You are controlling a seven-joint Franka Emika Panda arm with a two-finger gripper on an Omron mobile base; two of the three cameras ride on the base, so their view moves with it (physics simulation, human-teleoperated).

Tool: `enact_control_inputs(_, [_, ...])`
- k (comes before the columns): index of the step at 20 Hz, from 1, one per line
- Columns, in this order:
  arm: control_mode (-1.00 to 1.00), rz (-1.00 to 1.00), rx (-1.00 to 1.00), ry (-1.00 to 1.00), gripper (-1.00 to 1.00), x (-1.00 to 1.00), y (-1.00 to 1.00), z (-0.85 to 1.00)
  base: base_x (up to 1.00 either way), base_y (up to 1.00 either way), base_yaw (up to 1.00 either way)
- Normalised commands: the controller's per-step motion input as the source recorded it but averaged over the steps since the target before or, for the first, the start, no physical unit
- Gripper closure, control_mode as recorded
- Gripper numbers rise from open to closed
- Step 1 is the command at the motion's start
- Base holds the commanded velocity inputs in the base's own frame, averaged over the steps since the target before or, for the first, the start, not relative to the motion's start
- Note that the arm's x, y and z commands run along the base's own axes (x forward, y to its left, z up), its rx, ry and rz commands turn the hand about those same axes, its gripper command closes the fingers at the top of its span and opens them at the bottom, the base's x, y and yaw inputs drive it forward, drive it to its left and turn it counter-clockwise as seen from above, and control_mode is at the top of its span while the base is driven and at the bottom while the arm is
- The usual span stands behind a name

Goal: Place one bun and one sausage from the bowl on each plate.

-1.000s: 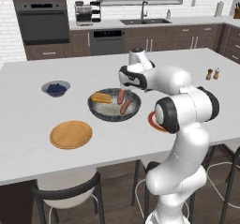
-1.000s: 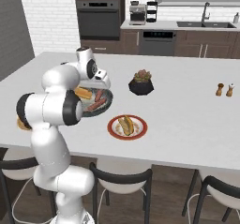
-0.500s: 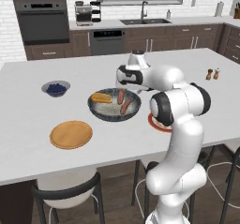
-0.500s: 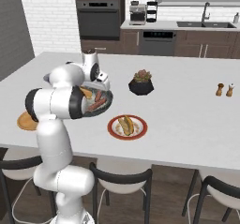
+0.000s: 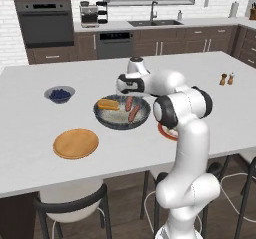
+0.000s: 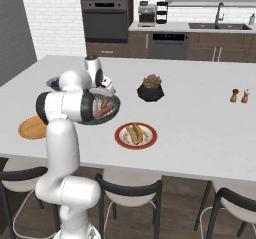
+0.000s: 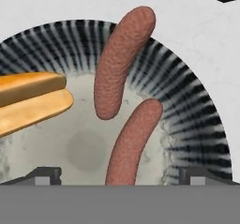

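The dark grey bowl (image 5: 118, 122) (image 7: 187, 101) holds a bun (image 5: 108, 104) (image 7: 33, 101) on its left and two sausages (image 5: 134, 113) (image 7: 122, 63). My gripper (image 5: 126, 90) (image 6: 107, 94) (image 7: 121, 175) hangs open just above the bowl's far side. In the hand view the nearer sausage (image 7: 133, 141) lies between its widely spread fingertips (image 7: 47, 174). The wooden plate (image 5: 76, 143) (image 6: 30, 128) lies bare in front of the bowl to the left. On the red-rimmed plate (image 6: 121, 139) (image 5: 163, 131) rests a bun.
A small bowl of blueberries (image 5: 60, 94) sits left of the big bowl. A dark plant pot (image 6: 151, 88) stands behind the red-rimmed plate. Salt and pepper shakers (image 5: 226, 79) (image 6: 239, 95) are far to the right. Stools line the counter's near edge.
The arm has swung its elbow round and the hand has shifted a little left over the bowl's far side. The jaws stayed open. Nothing on the counter moved.
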Motion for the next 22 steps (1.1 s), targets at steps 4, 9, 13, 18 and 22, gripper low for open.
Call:
enact_control_inputs(4, [-1.00, -0.02, -0.08, 0.01, -1.00, 0.18, 0.00, -0.17, 0.00, 0.00, 0.00])
enact_control_inputs(9, [-1.00, 0.00, -0.03, 0.00, -1.00, 0.20, -0.06, -0.50, 0.00, 0.00, 0.00])
enact_control_inputs(13, [-1.00, 0.00, 0.00, 0.00, -1.00, 0.26, -0.01, -0.38, 0.00, 0.00, 0.00])
enact_control_inputs(18, [-1.00, 0.00, 0.00, 0.00, -1.00, 0.41, 0.00, -0.11, 0.00, 0.00, 0.00])
enact_control_inputs(22, [-1.00, 0.00, 0.00, 0.00, -1.00, 0.43, 0.00, -0.01, 0.00, 0.00, 0.00])
